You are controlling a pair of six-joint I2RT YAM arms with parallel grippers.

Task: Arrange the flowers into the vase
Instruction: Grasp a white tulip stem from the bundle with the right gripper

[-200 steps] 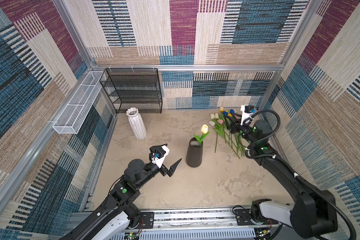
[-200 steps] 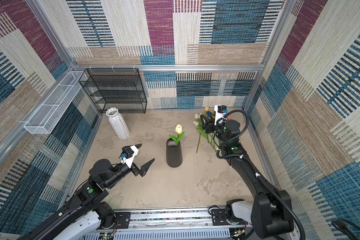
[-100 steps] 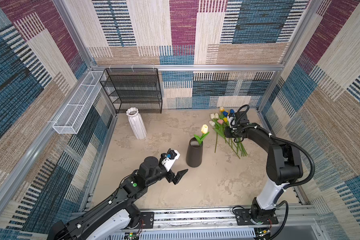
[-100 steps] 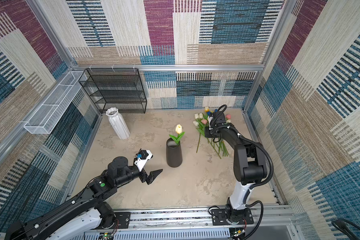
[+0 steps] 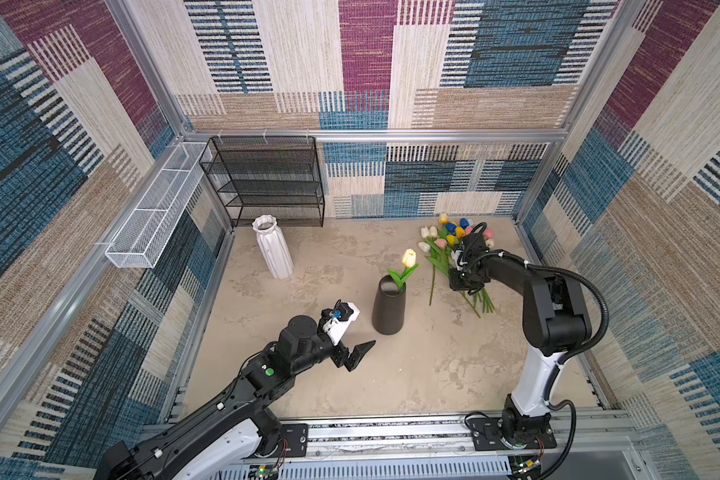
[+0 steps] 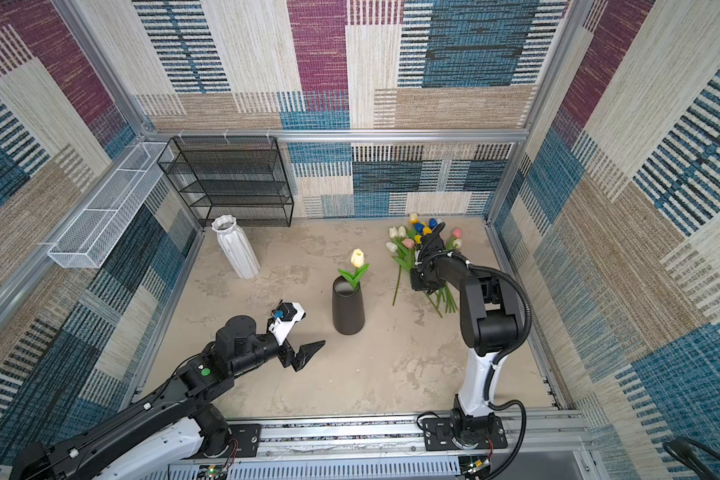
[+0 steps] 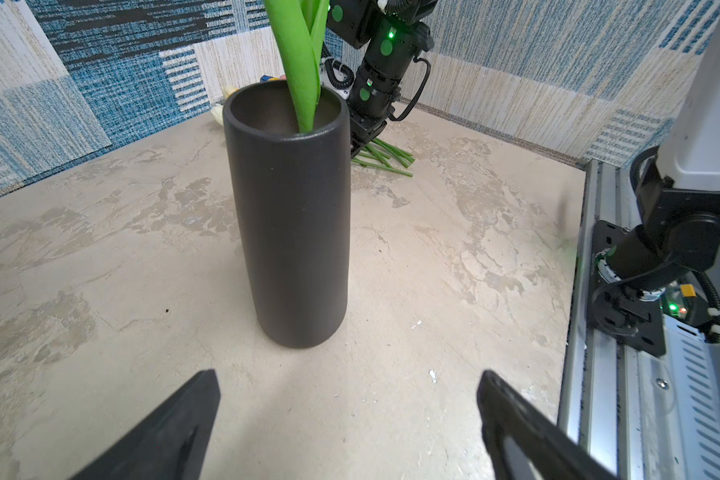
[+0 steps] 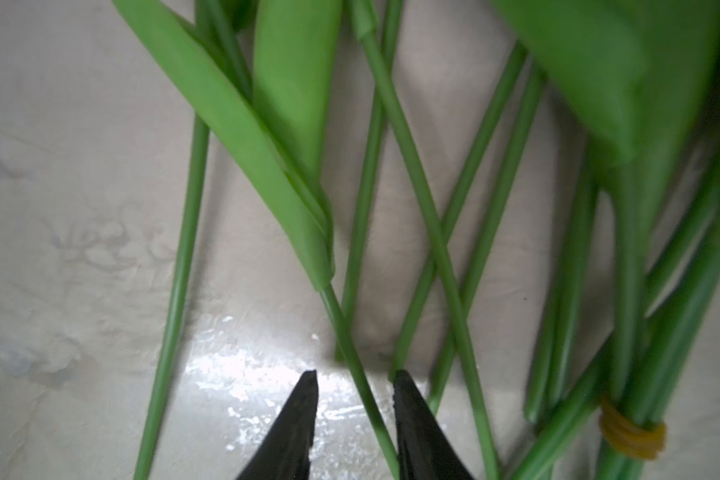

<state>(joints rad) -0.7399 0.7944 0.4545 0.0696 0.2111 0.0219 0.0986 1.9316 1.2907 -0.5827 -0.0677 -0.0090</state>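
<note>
Left gripper (image 5: 361,354): jaws were spread wide and empty, well above the table (image 5: 412,374), just short of the dark vase (image 5: 387,309). In the left wrist view the fingers (image 7: 175,428) stood to either side of the vase without touching it.
Dark vase: upright near the middle of the table, seen in both top views.
Tulip (image 5: 409,257): one cream-yellow head with green leaves. Its stem was inside the dark vase and leaned on the rim toward the right of the top views.
Flowers (image 5: 438,260): a loose bunch lay flat on the table at the rear right, apart from the dark vase. The white, pink, yellow and blue heads pointed to the back wall and the stem ends to the front.
Right gripper (image 8: 355,374): pointed down onto the stems of the bunch, jaws a little apart with one stem running between them. The stem lay against one finger and a gap showed at the other, so it was not clamped.
Yellow band (image 8: 632,435): wound round several stems beside the right gripper.
White vase (image 5: 273,249): ribbed and upright at the rear left, just in front of the black wire shelf (image 5: 267,183).
Black wire shelf: stood against the back wall.
White wire basket (image 5: 154,212): hung along the left wall rail.
</note>
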